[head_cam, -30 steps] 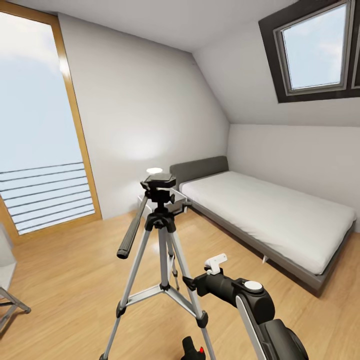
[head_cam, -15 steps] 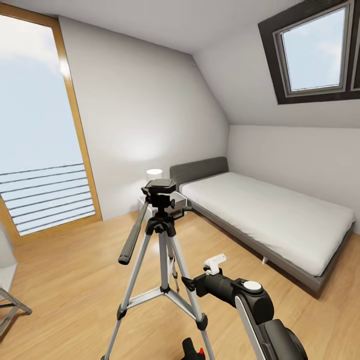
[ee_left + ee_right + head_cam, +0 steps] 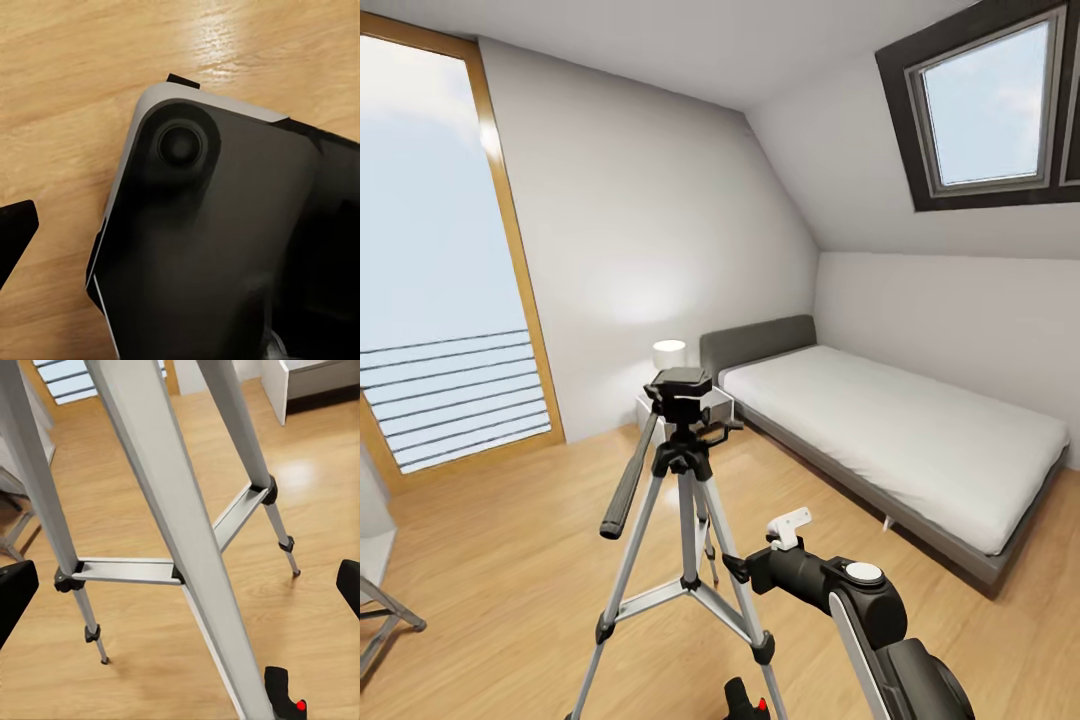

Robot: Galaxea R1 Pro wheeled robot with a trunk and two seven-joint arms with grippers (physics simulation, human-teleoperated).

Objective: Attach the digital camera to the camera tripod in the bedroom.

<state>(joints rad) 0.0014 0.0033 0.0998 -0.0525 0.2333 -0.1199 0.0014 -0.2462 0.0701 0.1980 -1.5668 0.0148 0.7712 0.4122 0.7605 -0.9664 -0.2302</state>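
Tripod (image 3: 685, 480) stands upright at frame centre, head above the right arm (image 3: 840, 590). Camera (image 3: 745, 700) sits at bottom edge, just beside one leg. Finger state: cannot tell.

The right arm (image 3: 860, 620) showed as glossy black rounded segments, a round white cap on the elbow joint, a pale grey strip running down the forearm, and a small white bracket perched at the wrist end. In the left wrist view, a black housing (image 3: 217, 247) carried a light-grey edge and a round recessed knob.
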